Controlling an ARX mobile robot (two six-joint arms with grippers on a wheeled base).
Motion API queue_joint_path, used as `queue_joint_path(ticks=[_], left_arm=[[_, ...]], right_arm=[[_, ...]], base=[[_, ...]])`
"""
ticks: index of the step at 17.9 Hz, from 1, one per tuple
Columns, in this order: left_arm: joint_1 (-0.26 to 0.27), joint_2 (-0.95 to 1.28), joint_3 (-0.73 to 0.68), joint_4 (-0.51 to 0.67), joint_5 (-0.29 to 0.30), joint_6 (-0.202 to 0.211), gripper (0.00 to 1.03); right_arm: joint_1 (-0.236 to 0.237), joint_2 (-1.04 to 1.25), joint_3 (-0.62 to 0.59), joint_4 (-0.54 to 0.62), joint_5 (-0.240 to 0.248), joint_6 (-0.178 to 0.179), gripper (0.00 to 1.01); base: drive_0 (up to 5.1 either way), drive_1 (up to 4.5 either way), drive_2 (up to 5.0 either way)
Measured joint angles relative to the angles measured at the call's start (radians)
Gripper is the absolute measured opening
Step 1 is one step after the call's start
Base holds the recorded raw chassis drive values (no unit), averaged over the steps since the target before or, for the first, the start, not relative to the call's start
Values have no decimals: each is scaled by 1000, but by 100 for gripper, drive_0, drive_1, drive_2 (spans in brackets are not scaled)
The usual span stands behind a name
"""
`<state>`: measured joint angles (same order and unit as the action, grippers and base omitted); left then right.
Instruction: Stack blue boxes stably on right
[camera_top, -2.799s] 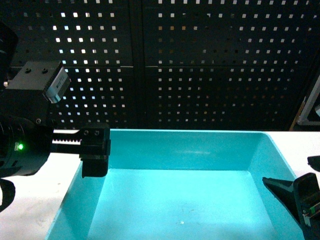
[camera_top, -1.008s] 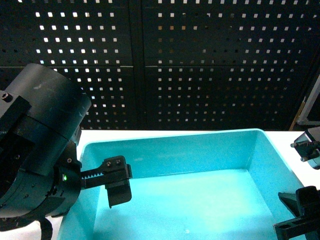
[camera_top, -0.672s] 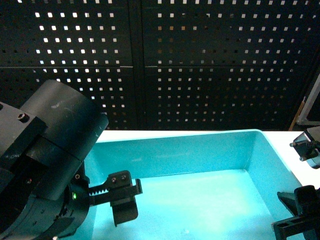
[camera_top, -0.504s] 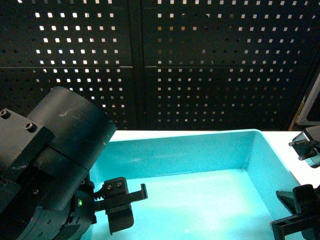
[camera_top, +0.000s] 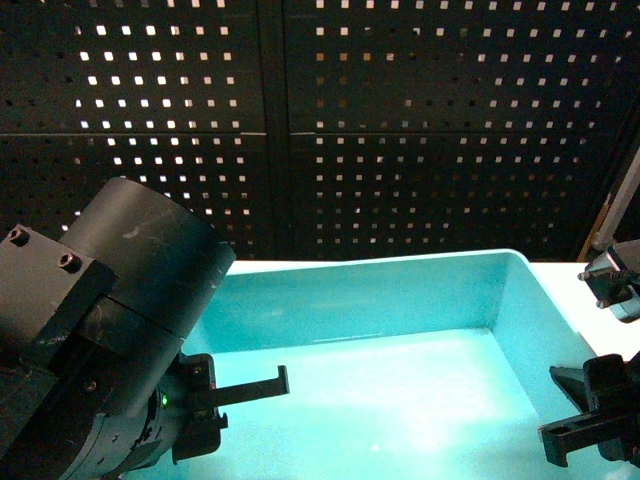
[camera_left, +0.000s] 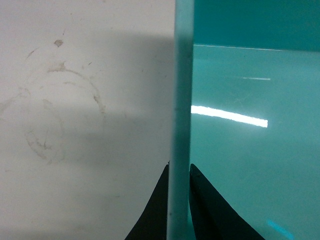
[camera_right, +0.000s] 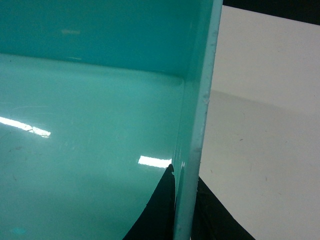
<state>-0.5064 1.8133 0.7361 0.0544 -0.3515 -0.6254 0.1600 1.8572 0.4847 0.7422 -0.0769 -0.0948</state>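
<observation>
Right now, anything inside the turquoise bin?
The turquoise bin looks empty: bare floor with glare only. Its front-left corner is hidden behind the left arm in the head view.

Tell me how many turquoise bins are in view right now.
1. The turquoise bin sits on the white table, its left wall pinched by the left gripper and its right wall by the right gripper. Others may be out of frame.

1 blue box (camera_top: 400, 330), 2 grippers (camera_top: 215, 410) (camera_top: 590, 425)
</observation>
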Motion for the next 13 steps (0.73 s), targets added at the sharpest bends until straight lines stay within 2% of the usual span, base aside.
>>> queue_joint_path(ticks=[4, 6, 7, 8, 10, 13], left_arm=[[25, -7, 0, 58, 5, 38, 8], [56, -26, 0, 103, 23, 66, 8], [74, -56, 4, 112, 35, 79, 8], [85, -86, 10, 128, 43, 90, 8], [108, -163, 56, 136, 66, 151, 8], [118, -230, 145, 122, 98, 201, 8]], right_arm=[[-17, -3, 21, 6, -15, 15, 7], [-33, -23, 62, -17, -39, 24, 7], [-51, -50, 83, -22, -72, 25, 7], [-60, -80, 92, -19, -84, 27, 7], [-74, -185, 116, -47, -100, 44, 7], [-105, -348, 167, -138, -116, 69, 7]], base=[[0, 0, 0], [0, 0, 0], [0, 0, 0], [0, 0, 0], [0, 0, 0], [0, 0, 0]])
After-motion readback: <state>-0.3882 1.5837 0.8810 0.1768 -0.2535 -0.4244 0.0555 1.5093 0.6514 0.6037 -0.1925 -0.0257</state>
